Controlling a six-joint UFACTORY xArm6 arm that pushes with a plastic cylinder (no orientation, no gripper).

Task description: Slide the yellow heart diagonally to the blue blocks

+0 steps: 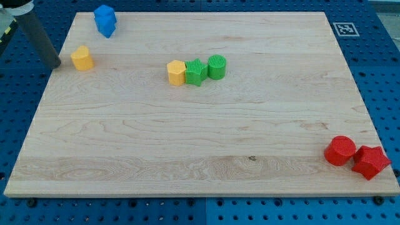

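The yellow heart (82, 57) lies near the board's upper left. The blue blocks (105, 20), two pressed together, lie above it and a little to its right, near the board's top edge. My tip (58, 64) is at the board's left edge, just left of the yellow heart and slightly lower, with a small gap between them. The dark rod rises from the tip toward the view's top left corner.
A yellow hexagon (177, 72), a green star-like block (195, 72) and a green cylinder (217, 66) sit in a touching row at upper centre. A red cylinder (340, 150) and a red star-like block (370, 162) sit at the board's lower right corner (381, 187).
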